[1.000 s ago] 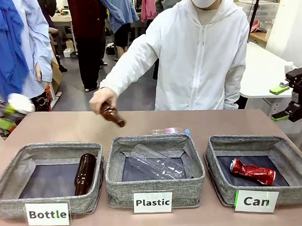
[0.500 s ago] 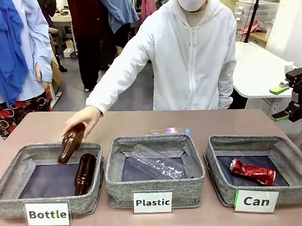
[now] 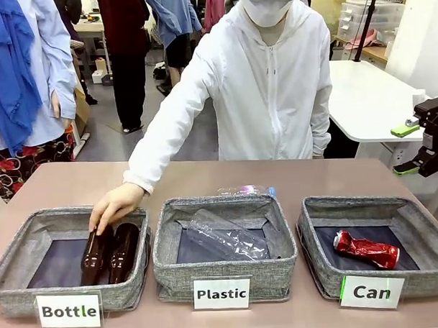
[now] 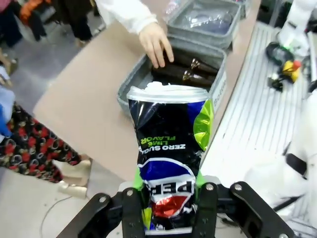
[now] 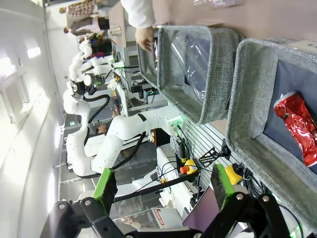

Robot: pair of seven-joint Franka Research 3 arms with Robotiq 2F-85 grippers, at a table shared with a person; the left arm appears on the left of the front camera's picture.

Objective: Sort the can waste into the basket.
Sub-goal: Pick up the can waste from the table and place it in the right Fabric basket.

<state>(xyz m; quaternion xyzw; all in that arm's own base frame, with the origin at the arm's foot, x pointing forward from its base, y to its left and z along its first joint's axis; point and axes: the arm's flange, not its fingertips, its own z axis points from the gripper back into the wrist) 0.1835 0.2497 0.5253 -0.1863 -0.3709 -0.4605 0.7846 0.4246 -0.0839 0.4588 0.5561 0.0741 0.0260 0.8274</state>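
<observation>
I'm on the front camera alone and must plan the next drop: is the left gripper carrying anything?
Observer: Yes. The left gripper is shut on a crushed dark blue-black metal drink can.
Operator: Where is it pointing?
Observer: Toward the grey woven-fabric bin holding two brown glass bottles, where a person's hand rests on one.
Operator: And the right gripper?
Observer: The right gripper is open; nothing sits between its green pads.

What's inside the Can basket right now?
In the Can basket, one crushed red can lies on the dark floor. The near wall hides the floor's front strip.
</observation>
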